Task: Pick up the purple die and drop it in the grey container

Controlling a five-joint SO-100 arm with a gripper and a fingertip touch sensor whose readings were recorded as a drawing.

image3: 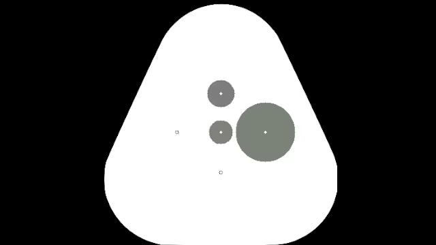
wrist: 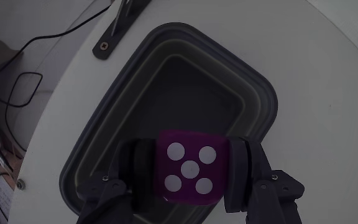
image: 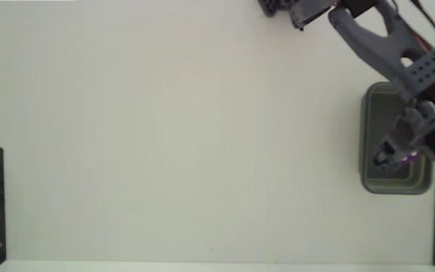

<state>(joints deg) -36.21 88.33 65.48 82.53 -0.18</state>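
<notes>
Now my gripper (wrist: 191,177) clamps the purple die (wrist: 190,169) on two opposite flat faces, directly above the grey container (wrist: 257,93). I judge the die light, rigid, maybe slippery; this side hold looks correct.

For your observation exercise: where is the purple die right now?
In the wrist view the purple die sits clamped between the gripper fingers, low in the frame, above the open grey container.

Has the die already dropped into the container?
No: in the wrist view the purple die sits clamped between the gripper fingers, above the open grey container.
</notes>
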